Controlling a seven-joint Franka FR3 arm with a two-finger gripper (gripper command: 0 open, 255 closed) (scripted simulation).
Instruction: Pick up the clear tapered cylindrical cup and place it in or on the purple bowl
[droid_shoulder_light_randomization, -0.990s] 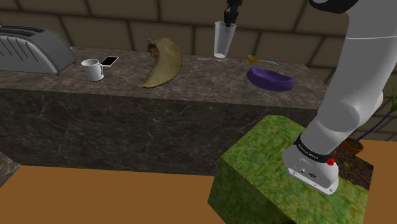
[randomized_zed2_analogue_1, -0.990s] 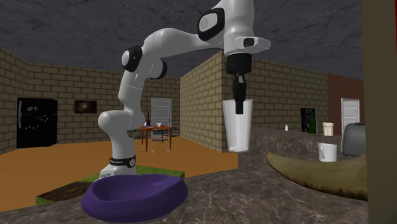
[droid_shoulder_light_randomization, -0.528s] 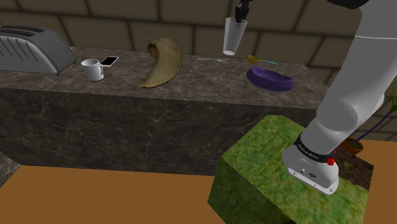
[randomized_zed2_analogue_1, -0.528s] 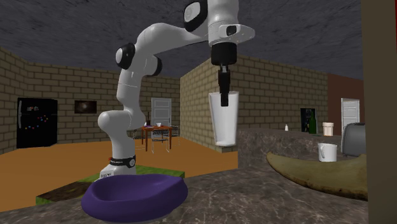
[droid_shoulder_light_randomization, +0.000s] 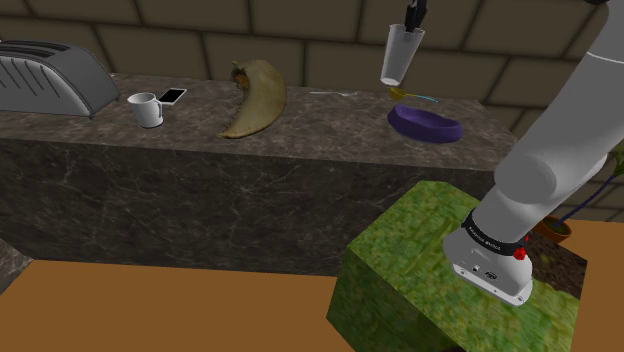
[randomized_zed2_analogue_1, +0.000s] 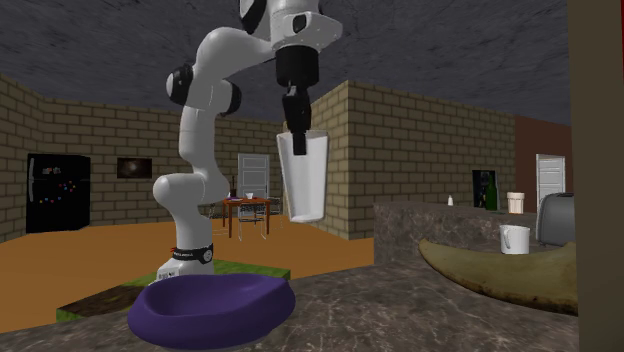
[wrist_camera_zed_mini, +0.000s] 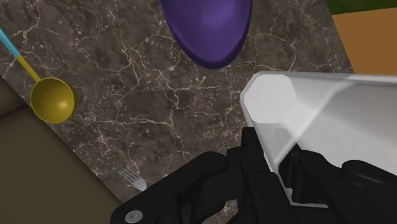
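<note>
Moved since a second ago: arm (droid_shoulder_light_randomization: 560, 130), swinging its load toward 3 o'clock in the shoulder view.
Surface (droid_shoulder_light_randomization: 330, 125): dark marble, unchanged.
Purple bowl (droid_shoulder_light_randomization: 425, 124): unmoved, now near, at 5 o'clock of the cup (droid_shoulder_light_randomization: 400, 55).
Cup: clear, tapered, upright, held high off the surface, seemingly not yet above the bowl.
Tool (droid_shoulder_light_randomization: 413, 20): clamped on the cup's rim.
Yellow spoon (wrist_camera_zed_mini: 52, 100): lies near the bowl.
Judgement: carry well advanced; final approach, lowering and release remain.

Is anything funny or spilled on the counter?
Nothing is spilled. One oddity: the curved yellow-brown thing looks far bigger than the white mug near it. The clear cup hangs from the end effector, above the counter.
</note>
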